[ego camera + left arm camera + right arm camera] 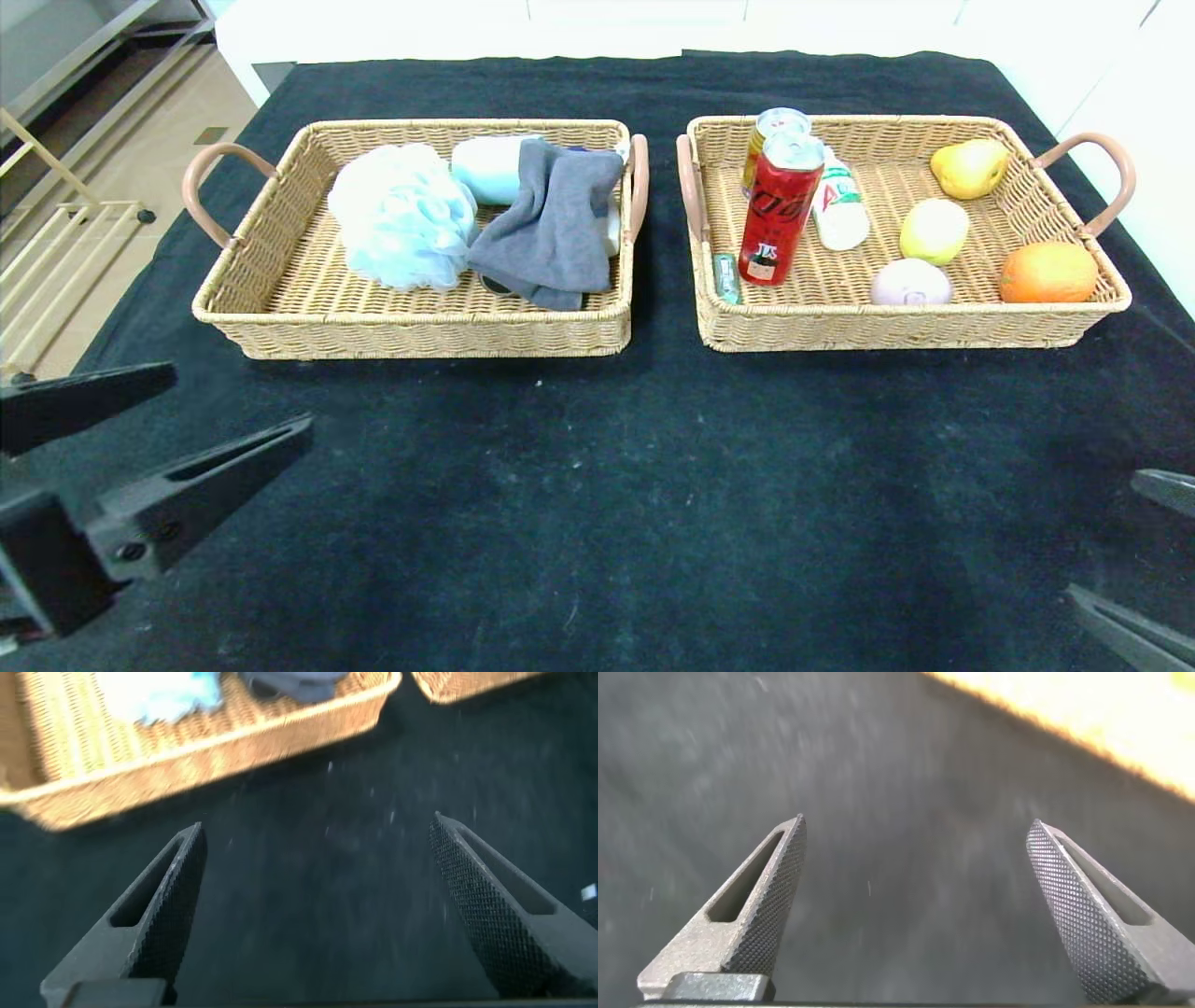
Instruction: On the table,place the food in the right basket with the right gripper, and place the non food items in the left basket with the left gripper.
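The left gripper (pixel 238 406) hangs low at the near left corner of the black table (pixel 597 485) with its two fingers wide apart and nothing between them, and the right gripper (pixel 1134 551) at the near right corner is spread the same way, also empty. Beyond the left one stands the left basket (pixel 280 280), holding one pale blue bath sponge (pixel 401 215), one grey cloth (pixel 555 219) and one light blue bottle (pixel 487 166) partly under the cloth. The right basket (pixel 1018 322) beside it holds two cans, one red can (pixel 780 210) upright in front of a second can (pixel 773 131), one white bottle (pixel 838 210) lying flat, one small green tube (pixel 726 277), one pear (pixel 969 168), one pale yellow fruit (pixel 934 231), one orange (pixel 1047 272) and one pale pink round item (pixel 910 283).
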